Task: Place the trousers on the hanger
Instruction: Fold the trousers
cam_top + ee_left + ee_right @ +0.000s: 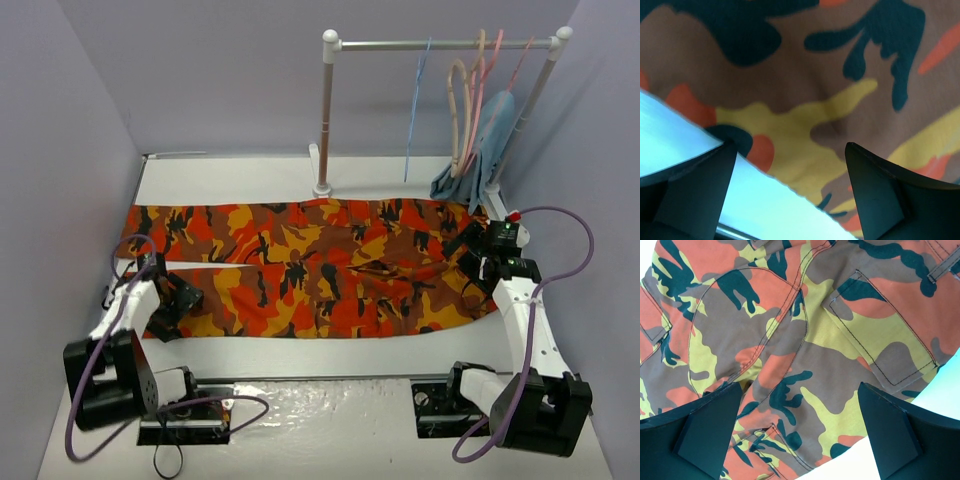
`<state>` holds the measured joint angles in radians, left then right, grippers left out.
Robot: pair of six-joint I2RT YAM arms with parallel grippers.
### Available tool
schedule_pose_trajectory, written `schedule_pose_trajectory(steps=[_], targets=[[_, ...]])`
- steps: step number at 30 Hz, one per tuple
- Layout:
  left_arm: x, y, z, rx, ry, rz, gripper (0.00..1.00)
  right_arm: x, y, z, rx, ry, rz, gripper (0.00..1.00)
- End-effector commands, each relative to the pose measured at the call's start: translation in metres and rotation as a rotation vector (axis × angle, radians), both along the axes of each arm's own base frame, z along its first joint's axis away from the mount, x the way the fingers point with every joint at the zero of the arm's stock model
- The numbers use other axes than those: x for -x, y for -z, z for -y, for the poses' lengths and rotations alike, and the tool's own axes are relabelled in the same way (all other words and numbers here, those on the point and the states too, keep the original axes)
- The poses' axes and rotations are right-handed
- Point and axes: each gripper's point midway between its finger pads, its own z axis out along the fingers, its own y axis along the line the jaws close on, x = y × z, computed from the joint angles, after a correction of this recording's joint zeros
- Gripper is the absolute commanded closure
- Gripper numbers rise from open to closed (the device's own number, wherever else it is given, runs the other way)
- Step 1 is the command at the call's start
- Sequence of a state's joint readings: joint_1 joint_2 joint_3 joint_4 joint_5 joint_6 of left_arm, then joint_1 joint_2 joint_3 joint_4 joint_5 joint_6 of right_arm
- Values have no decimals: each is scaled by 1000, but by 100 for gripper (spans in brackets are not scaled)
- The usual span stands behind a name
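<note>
The camouflage trousers [320, 265] lie flat across the table, legs to the left and waist to the right. My left gripper [178, 298] hovers open at the near leg's end; in the left wrist view the hem edge of the trousers [805, 90] runs between the spread fingers of the left gripper [790, 144]. At the waist end my right gripper [470, 250] stands open. The right wrist view shows the right gripper [800, 385] above the seat and back pocket of the trousers [805, 315], holding nothing. The light-blue wire hanger [414, 110] hangs on the rail at the back.
A white clothes rail [440, 44] stands at the back right of the white table [240, 180]. It also carries a tan hanger [455, 110], a pink hanger [482, 95] and a teal-blue cloth [485, 150]. Lilac walls close in on three sides.
</note>
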<state>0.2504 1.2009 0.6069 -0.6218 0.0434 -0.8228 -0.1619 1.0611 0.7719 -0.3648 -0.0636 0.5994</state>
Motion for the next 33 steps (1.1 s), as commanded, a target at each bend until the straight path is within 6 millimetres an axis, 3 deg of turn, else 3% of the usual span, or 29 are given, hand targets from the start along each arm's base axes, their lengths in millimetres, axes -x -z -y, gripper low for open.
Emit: schedule_pose_trajectory(steps=[1, 5, 9, 12, 16, 20, 24, 27, 32, 33], targets=[[-68, -9, -26, -63, -21, 112, 13, -4, 0, -2, 7, -29, 5, 0], [-88, 3, -43, -58, -40, 68, 13, -3, 0, 0, 18, -29, 3, 0], [-102, -2, -66, -69, -72, 76, 14, -2, 0, 3, 27, -15, 2, 0], [-106, -7, -71, -63, -70, 74, 13, -3, 0, 4, 28, -9, 3, 0], [-95, -11, -67, -66, -73, 71, 13, -1, 0, 2, 15, 5, 7, 0], [-71, 0, -63, -54, -89, 16, 13, 0, -1, 3, 19, 12, 11, 0], [-66, 11, -71, -51, -106, -4, 14, 3, 3, 2, 15, 6, 2, 0], [-69, 20, -74, -40, -105, -38, 21, 5, 7, 1, 8, 8, -5, 0], [-64, 33, -77, -43, -103, -100, 49, 10, 14, 2, 9, 22, -21, 0], [-64, 35, -76, -39, -97, -107, 58, 11, 15, 2, 11, 24, -25, 0]])
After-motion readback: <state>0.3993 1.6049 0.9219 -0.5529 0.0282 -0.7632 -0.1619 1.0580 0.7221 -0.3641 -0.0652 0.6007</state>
